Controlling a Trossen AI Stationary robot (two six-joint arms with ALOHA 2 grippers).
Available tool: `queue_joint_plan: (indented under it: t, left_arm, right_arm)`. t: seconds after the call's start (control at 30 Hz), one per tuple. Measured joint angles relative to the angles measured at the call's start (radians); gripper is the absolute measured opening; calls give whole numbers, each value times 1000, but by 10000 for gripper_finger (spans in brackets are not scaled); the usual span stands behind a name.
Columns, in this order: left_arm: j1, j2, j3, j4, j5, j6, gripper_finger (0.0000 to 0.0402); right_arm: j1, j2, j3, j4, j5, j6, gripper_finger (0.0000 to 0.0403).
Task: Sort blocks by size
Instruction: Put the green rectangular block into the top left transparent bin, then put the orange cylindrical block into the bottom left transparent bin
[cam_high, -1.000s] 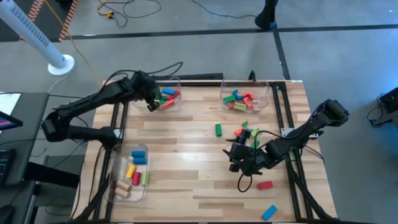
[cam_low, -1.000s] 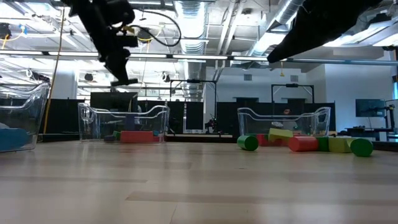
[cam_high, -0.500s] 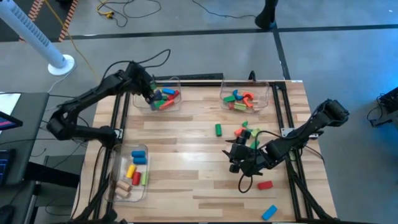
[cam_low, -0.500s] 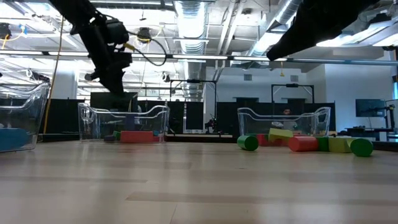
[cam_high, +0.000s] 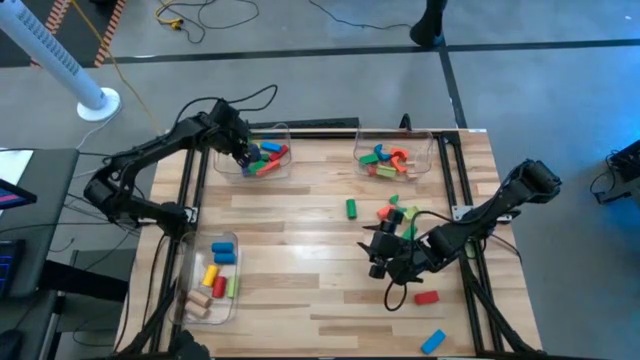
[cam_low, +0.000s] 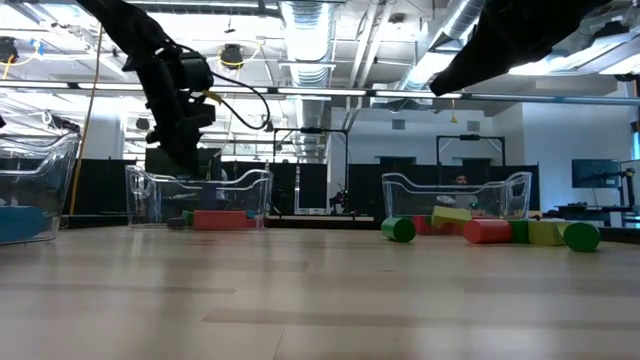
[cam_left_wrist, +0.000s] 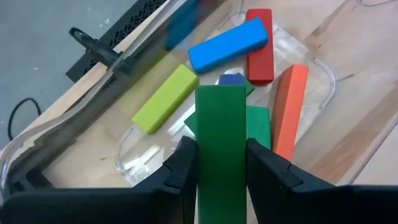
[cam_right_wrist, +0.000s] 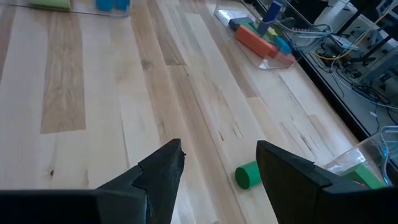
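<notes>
My left gripper (cam_high: 243, 153) is over the clear far-left bin (cam_high: 270, 168), shut on a green bar block (cam_left_wrist: 220, 143). In that bin lie a blue bar (cam_left_wrist: 227, 43), a red bar (cam_left_wrist: 260, 42), an orange bar (cam_left_wrist: 288, 112), a lime bar (cam_left_wrist: 164, 99) and smaller green and blue pieces. My right gripper (cam_high: 384, 256) hangs open above the table's right middle with nothing between its fingers; a green cylinder (cam_right_wrist: 247, 176) lies on the wood past its fingertips. My left gripper pinches the green bar's two long sides (cam_left_wrist: 219, 180) between its two fingers. The fingers slant down toward the bin from the table's left side, and the bar lies along them, sticking out past the tips. Its free end (cam_left_wrist: 220, 93) hangs over the blocks in the bin.
A far-right bin (cam_high: 393, 157) and a near-left bin (cam_high: 212, 275) hold more blocks. Loose blocks lie on the right half: a green cylinder (cam_high: 352, 208), a small cluster (cam_high: 390, 210), a red bar (cam_high: 427, 297) and a blue bar (cam_high: 433, 342). The table's middle is bare wood.
My left gripper has sunk toward the far-left bin with the green bar and has rolled its wrist; it has also gone a little toward the table's far left corner. The bar stays in the hold.
</notes>
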Motion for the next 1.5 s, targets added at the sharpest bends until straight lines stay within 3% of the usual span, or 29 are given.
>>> queue_joint_plan:
  t: [0.23,1.2,1.5]
  left_arm:
    - [4,0,0,6,-1,-7,123]
    - [4,0,0,4,-28,-21,125]
    - [4,-1,0,5,-28,-21,175]
  right_arm:
    - [6,0,0,0,0,7,240]
    - [6,0,0,10,1,9,240]
    - [6,0,0,10,0,14,240]
